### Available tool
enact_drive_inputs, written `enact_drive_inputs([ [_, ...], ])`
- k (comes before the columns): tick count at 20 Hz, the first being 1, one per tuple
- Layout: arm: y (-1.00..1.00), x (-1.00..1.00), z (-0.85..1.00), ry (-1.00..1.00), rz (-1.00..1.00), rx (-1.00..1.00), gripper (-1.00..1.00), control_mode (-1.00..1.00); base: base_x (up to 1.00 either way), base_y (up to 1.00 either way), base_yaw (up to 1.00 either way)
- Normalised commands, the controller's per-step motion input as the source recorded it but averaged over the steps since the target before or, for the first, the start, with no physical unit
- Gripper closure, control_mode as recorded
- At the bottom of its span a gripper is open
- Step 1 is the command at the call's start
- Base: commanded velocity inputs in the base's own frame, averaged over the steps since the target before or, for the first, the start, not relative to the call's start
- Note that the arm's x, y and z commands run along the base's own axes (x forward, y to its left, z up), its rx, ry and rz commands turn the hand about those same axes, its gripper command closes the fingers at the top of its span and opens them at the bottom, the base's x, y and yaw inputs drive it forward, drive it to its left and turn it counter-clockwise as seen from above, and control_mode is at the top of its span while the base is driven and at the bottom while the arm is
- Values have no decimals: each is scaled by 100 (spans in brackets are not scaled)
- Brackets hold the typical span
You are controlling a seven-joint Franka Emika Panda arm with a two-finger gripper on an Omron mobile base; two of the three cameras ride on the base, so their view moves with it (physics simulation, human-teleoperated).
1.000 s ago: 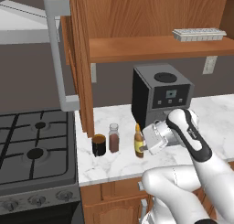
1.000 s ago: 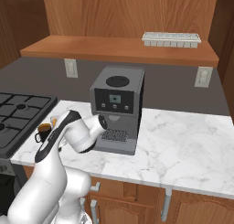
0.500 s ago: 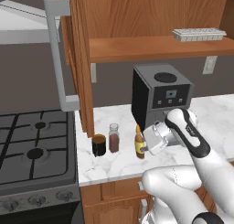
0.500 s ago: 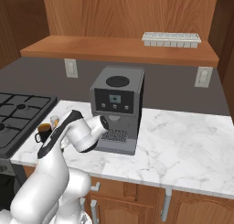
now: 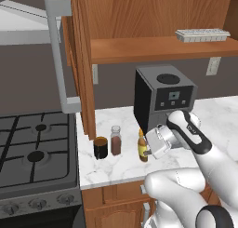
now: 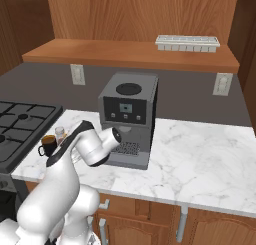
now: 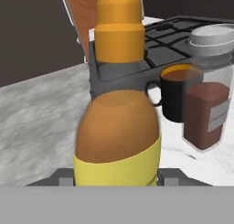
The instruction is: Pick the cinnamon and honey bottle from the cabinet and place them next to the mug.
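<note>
Three small things stand in a row on the marble counter: the mug, the cinnamon and the honey bottle. The gripper reaches in level from the side with the bottle upright between its fingers, which appear closed on its yellow band. Seen from the hand, the bottle sits right in front, with the cinnamon just beyond it to one side and the mug behind, near the stove.

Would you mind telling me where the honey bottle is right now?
In the left base view the honey bottle stands on the marble counter at the gripper, just right of the cinnamon and the mug, in front of the coffee machine.
</note>
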Motion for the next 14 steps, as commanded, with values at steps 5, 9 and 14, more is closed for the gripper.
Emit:
enact_drive_inputs([
  [5,4,0,-23,-7,-3,0,100,-100,0,0,0],
  [9,12,2,-15,-3,-5,0,100,-100,0,0,0],
  [14,14,2,-12,-3,-6,0,100,-100,0,0,0],
])
